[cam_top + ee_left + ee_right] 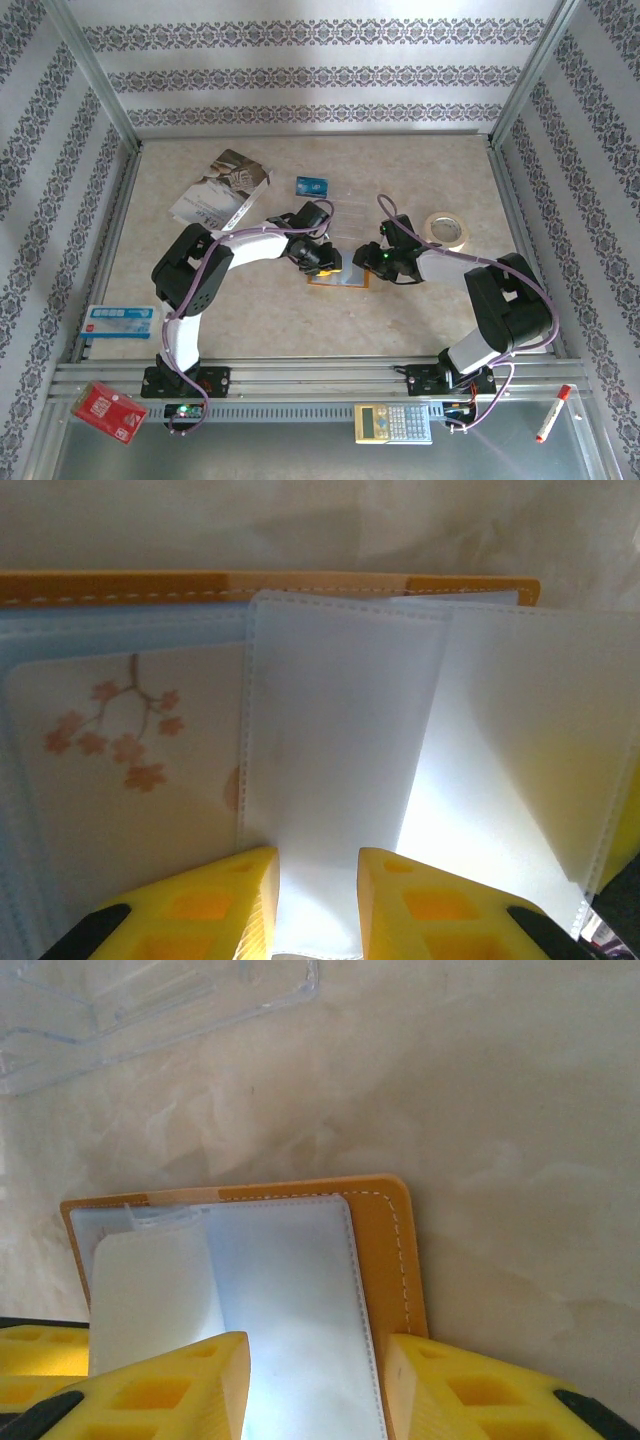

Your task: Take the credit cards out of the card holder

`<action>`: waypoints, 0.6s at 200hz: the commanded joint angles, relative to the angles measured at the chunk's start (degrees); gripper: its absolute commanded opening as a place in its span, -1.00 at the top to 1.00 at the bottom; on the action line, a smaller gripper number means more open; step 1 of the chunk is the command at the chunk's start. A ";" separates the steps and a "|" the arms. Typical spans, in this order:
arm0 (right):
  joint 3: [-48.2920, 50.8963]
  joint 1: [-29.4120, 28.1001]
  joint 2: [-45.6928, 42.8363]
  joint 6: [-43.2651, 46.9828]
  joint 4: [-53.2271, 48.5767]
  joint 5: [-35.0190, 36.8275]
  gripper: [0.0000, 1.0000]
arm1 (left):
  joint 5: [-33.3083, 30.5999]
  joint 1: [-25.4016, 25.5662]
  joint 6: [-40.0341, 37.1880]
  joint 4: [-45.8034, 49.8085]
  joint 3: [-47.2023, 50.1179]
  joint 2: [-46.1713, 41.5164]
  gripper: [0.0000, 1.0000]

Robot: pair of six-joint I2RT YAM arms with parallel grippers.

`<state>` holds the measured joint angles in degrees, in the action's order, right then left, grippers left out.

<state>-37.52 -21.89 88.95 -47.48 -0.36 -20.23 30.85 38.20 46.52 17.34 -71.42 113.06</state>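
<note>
One orange card holder (340,276) lies open – the left gripper (318,875) is open over one clear pocket leaf (340,760), the right gripper (318,1360) straddles another; one blue card (312,185) lies apart.

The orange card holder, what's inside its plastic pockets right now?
In the card holder, one pocket shows a pale card with pink blossoms. The other clear sleeves look empty, though glare and the left hand hide their lower parts.

I can't read any lettering here (print on the booklet (220,188) and blue card (313,185) is too small).
</note>
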 commanded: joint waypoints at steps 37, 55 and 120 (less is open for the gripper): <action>0.91 2.55 -8.88 2.94 -3.98 2.88 0.11 | 0.02 0.57 -0.50 0.44 -0.66 1.77 0.55; -0.98 2.46 -10.80 5.24 -7.30 4.14 0.12 | -0.50 0.56 -0.87 0.59 -0.09 1.82 0.68; -7.86 -3.87 -3.34 9.40 -10.88 1.27 0.12 | -0.62 0.57 -1.22 0.41 0.82 1.64 0.88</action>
<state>-43.38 -23.83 81.60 -40.05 -8.56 -18.11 31.20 38.20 46.44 16.80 -71.75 114.08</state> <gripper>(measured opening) 0.447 0.073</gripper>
